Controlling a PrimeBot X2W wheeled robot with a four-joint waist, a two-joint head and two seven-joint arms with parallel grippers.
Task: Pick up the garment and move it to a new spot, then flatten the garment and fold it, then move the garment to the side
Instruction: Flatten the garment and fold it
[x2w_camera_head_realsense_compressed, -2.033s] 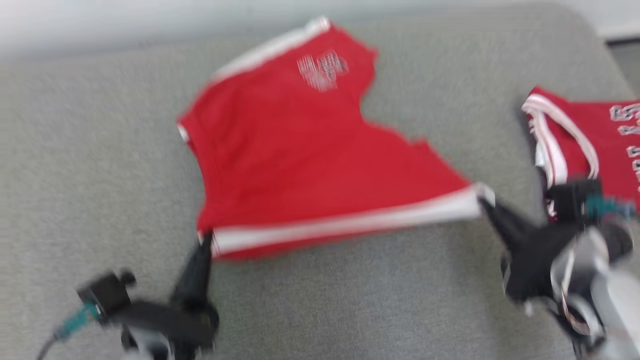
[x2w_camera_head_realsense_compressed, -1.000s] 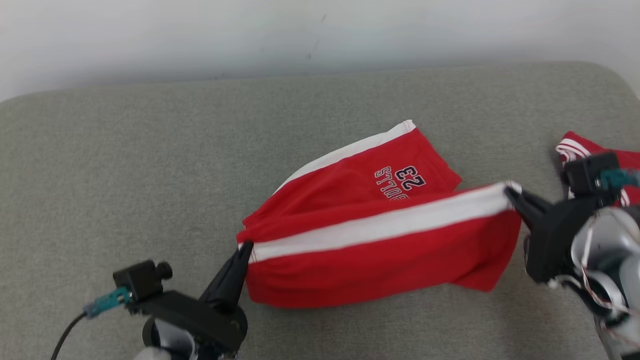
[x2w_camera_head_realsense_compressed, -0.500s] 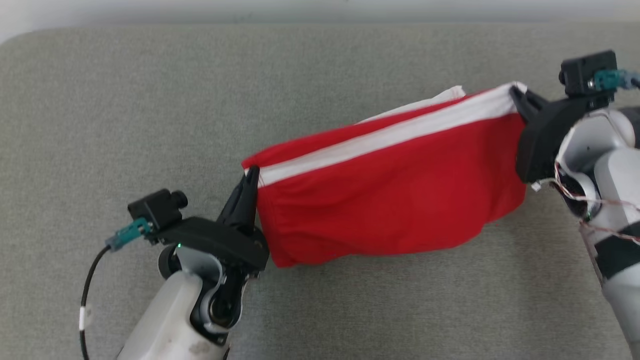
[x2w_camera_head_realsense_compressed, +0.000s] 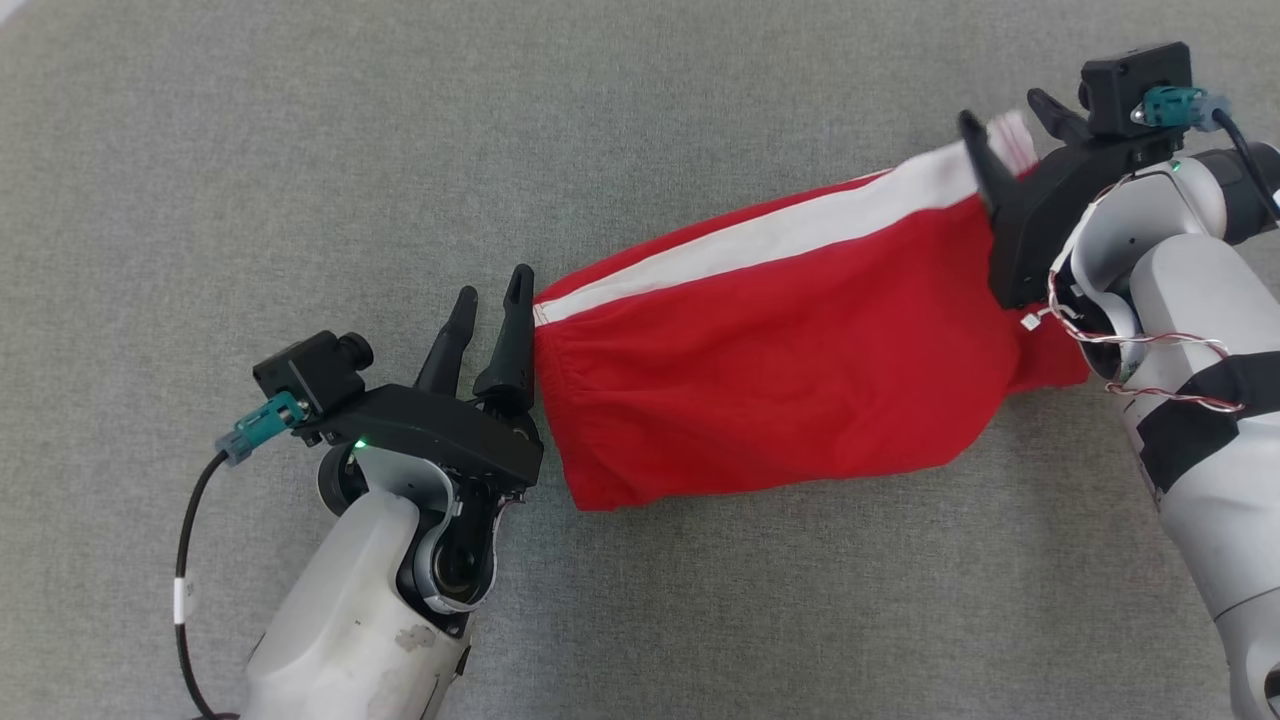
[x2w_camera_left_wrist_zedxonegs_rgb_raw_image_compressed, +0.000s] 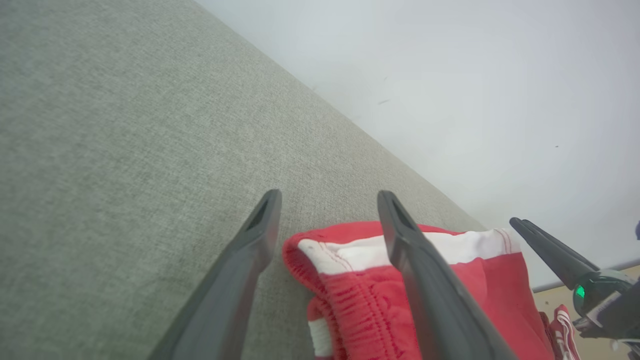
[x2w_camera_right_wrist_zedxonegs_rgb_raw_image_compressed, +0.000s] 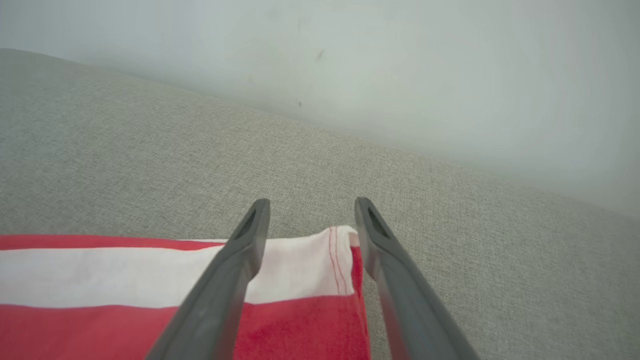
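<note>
- One pair of red shorts (x2w_camera_head_realsense_compressed: 780, 380) lies on the grey cushion (x2w_camera_head_realsense_compressed: 300, 150), one of its two white side stripes uppermost.
- My left gripper (x2w_camera_head_realsense_compressed: 492, 284): two fingers apart, at the waistband.
- My right gripper (x2w_camera_head_realsense_compressed: 1000, 110): two fingers apart, astride the hem corner.

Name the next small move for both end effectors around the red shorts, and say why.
Probably draw both back off the fabric. The left end effector and right end effector stand open, each with a corner of the red shorts between its fingers, and the shorts lie on the grey cushion, seemingly folded. Clearing the corners first should avoid dragging the fold open.
</note>
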